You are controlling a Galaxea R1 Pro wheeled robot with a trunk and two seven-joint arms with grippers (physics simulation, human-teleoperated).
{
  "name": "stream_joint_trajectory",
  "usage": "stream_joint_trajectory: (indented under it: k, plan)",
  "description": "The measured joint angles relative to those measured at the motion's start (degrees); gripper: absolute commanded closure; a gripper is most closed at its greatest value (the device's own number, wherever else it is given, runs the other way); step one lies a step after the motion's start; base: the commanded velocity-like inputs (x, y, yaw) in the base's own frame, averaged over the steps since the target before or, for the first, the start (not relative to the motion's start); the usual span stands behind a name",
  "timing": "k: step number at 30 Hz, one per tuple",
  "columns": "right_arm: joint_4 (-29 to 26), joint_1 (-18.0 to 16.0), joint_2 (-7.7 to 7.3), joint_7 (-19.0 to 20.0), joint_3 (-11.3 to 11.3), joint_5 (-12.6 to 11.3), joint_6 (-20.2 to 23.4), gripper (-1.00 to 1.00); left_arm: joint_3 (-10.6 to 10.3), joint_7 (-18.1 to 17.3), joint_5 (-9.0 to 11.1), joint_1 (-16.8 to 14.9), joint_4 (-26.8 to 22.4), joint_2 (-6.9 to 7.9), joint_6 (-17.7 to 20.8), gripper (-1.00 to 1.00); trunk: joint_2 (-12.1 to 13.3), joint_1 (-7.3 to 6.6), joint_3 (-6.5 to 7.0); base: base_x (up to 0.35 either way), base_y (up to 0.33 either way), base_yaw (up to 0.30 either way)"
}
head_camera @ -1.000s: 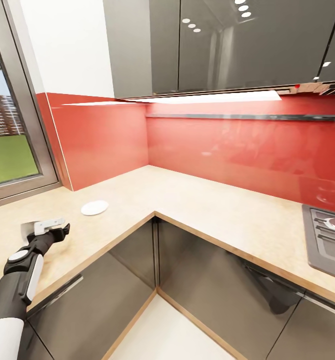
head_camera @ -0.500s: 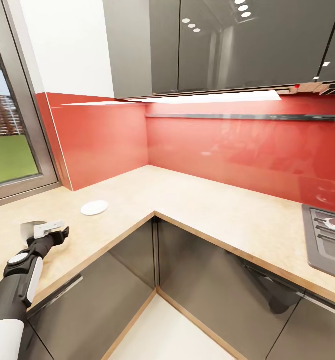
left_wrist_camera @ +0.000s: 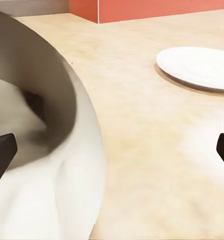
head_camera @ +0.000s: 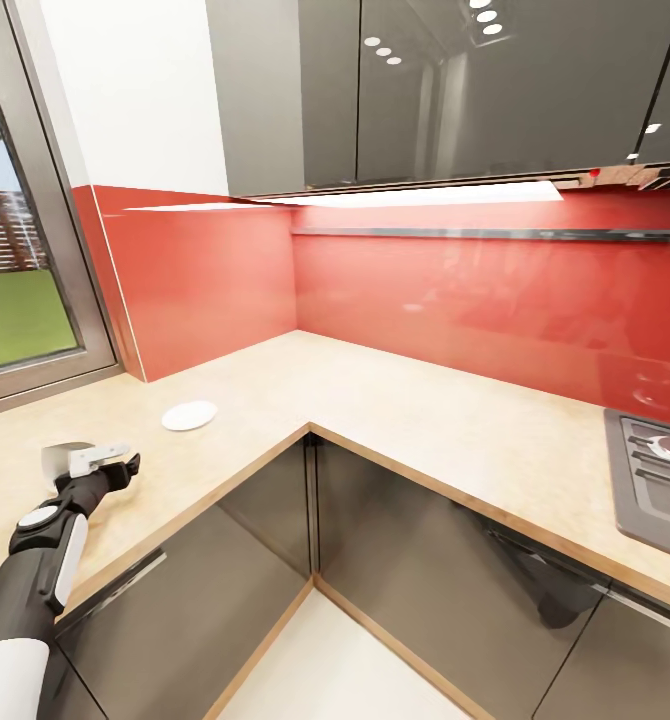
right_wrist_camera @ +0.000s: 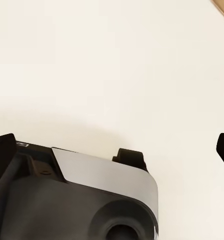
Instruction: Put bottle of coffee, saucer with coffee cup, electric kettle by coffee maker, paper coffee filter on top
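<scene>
Low at the left of the head view, the left arm reaches over the counter [head_camera: 405, 410], a pale speckled L-shaped worktop with a wood edge above dark grey cabinet doors [head_camera: 225, 590]. The left gripper [head_camera: 93, 462] sits against a small white thing, apparently the cup [head_camera: 63, 459], which stands on the worktop. A little up and right of it, apart from it, the saucer [head_camera: 189, 415] lies flat on the counter near the corner. A red backsplash [head_camera: 455, 300] runs along both walls, grey wall cabinets [head_camera: 455, 90] hang above it, a window [head_camera: 15, 290] fills the left edge, and part of a stove [head_camera: 660, 480] shows at the right edge.

From the left wrist camera the cup [left_wrist_camera: 46, 150] is far clearer: its rounded white wall and shadowed inside bulge across the left half of the frame, lying between the two dark fingertips [left_wrist_camera: 1, 152] at the frame's side edges. The fingers stand wide apart, and I cannot tell whether either touches the cup. The saucer [left_wrist_camera: 197, 67] rests at the upper right of that frame, well clear of the cup.

At the right wrist camera, the right gripper [right_wrist_camera: 112, 150] also has its fingertips spread to the frame edges, nothing between them, over a plain cream floor [right_wrist_camera: 117, 65]; a dark and silver part of the robot [right_wrist_camera: 81, 200] takes up the lower left.
</scene>
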Motion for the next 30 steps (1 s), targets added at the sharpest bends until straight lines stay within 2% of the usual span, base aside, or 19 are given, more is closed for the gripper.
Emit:
stream_joint_trajectory:
  k: [6,11,12,13,30]
  plan:
    - [0.2,0.0,-0.57,0.0,0.1,0.0,0.0,-1.00,-1.5,-0.1,-0.1,0.6,1.9,-0.26,-1.9,-1.00,0.0,0.00,0.00,0.000,0.000,0.000]
    - [0.2,0.0,-0.69,0.0,0.1,0.0,0.0,-1.00,-1.8,-0.1,-0.1,0.7,3.5,-0.30,-3.5,-1.00,0.0,0.00,0.00,0.000,0.000,0.000]
    - [0.2,0.0,-0.70,0.0,0.1,0.0,0.0,-1.00,-1.8,-0.1,-0.1,0.7,6.1,-0.30,-14.3,-1.00,0.0,0.00,0.00,0.000,0.000,0.000]
    - [0.2,0.0,-0.72,0.0,0.1,0.0,0.0,-1.00,-1.9,-0.1,-0.1,0.7,6.4,-0.31,-15.2,-1.00,0.0,0.00,0.00,0.000,0.000,0.000]
    - [0.2,0.0,-0.75,0.0,0.1,0.0,0.0,-1.00,-1.9,-0.1,-0.1,0.7,6.5,-0.23,-15.6,-1.00,0.0,0.00,0.00,0.014,0.013,0.000]
